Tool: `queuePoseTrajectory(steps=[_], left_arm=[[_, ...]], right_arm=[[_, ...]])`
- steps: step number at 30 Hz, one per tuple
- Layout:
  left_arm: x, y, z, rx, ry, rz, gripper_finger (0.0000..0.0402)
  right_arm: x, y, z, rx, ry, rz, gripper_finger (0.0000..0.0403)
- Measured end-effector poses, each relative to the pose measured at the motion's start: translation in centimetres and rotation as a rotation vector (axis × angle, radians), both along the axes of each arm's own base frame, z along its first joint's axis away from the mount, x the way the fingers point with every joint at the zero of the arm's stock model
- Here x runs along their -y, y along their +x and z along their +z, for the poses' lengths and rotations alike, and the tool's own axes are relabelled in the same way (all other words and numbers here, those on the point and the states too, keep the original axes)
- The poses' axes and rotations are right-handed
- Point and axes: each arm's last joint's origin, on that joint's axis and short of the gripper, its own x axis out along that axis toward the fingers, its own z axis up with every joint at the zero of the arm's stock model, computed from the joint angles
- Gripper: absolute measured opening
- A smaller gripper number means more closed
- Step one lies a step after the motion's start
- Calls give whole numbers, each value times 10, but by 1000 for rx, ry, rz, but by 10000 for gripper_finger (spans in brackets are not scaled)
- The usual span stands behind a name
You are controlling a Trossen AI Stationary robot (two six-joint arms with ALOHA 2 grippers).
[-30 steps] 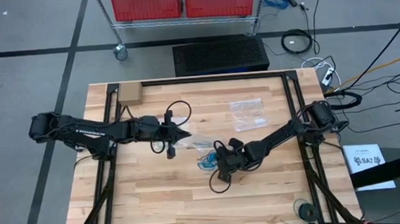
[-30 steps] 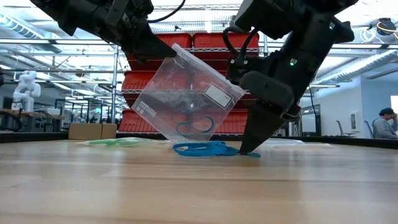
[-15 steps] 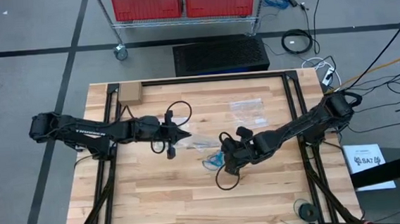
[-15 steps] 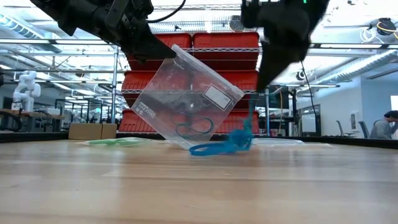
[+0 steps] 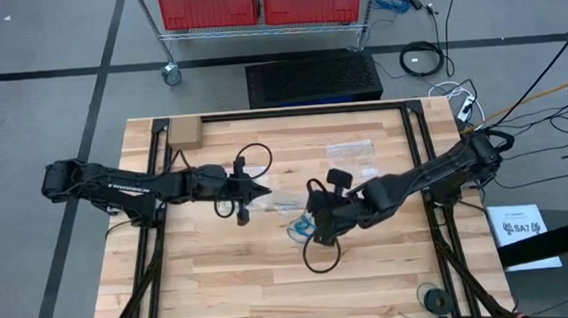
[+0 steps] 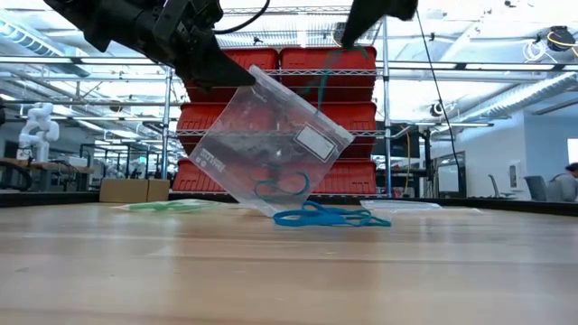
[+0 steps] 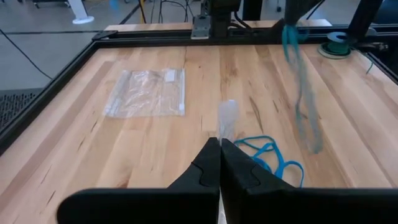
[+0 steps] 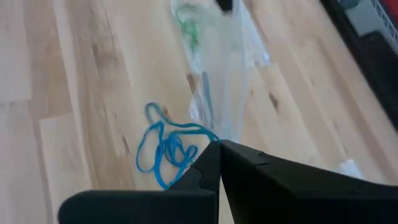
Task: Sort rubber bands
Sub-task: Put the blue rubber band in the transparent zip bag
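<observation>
At the centre of the wooden table [image 5: 223, 284], two dark arms are seen reaching inward from opposite sides. The left gripper [image 5: 263, 190] is positioned above the middle of the table, its fingers pressed together on the upper corner of a clear plastic bag [image 6: 271, 140], which is held tilted with its lower corner near or on the tabletop. Through the bag wall, dark loops are visible near that lower corner. The right gripper [image 5: 313, 220] is raised above the table just beside the bag; its fingers are pressed together, and a thin teal band [image 7: 303, 93] is seen dangling below it in the left wrist view. A tangle of bright blue rubber bands [image 6: 330, 217] is found lying on the wood directly beside the bag's lower corner, beneath the right gripper. A second clear bag [image 7: 148, 92] lies flat on the table well apart from the held one, toward the far right of the table. A small patch of green bands [image 6: 167, 206] is noted on the tabletop beyond the held bag.
</observation>
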Motion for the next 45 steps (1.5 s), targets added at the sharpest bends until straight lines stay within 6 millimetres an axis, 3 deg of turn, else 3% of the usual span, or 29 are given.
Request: queuePoseTrajectory(steps=[11,21,28,31,35,41,45], left_arm=[[0,0,0,5,-1,0,0],[0,0,1,10,-1,0,0],[-2,0,1,8,23,68,0],[-5,0,1,8,52,151,0],[-7,-2,3,14,63,185,0],[-14,-14,10,-9,80,251,0],[-16,-28,13,-4,93,302,0]], right_arm=[[14,7,43,108,-17,-6,0],[35,13,43,99,-24,-55,0],[31,15,37,27,-1,50,1],[27,21,20,-37,29,78,8],[24,35,-22,-145,68,131,19],[34,60,-89,-130,210,257,2],[46,73,-120,-166,196,244,20]])
